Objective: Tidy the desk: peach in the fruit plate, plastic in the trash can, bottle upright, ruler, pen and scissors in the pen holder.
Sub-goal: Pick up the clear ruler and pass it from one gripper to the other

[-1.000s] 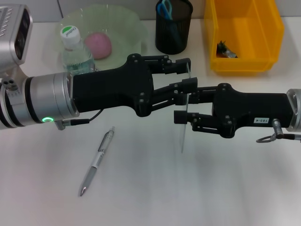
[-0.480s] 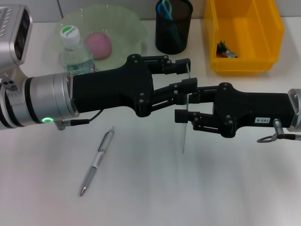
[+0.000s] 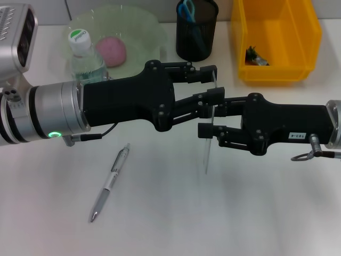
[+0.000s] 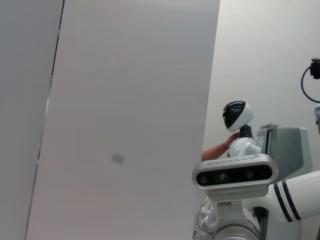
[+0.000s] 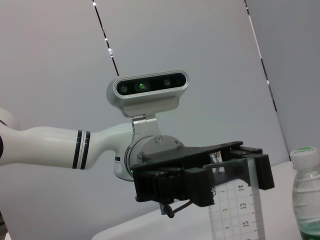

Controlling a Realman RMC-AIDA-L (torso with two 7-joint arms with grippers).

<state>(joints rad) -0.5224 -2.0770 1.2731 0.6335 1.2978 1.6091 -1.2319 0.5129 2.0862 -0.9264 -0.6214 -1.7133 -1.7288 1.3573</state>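
Item: clear ruler, held on edge above the middle of the white desk, its long side running toward us and its near tip hanging free below the fingers. We record both claws on it. The left gripper, reaching in from the left, has its black fingers closed across the ruler's far end; the right wrist view confirms the grip, the printed scale of the ruler showing under the left gripper. The right gripper, coming in from the right, has its fingers either side of the ruler's middle part; we cannot tell whether they pinch it. Pen: lying loose on the desk, diagonal, nearer us and to the left, well apart from the ruler. Bottle: upright, green-and-white cap on, at the far left just beside the fruit plate. Peach: pink, resting in the pale green fruit plate. Pen holder: black mesh, far centre, blue scissors handles standing in it. Trash can: yellow bin, far right, with a small scrap inside.
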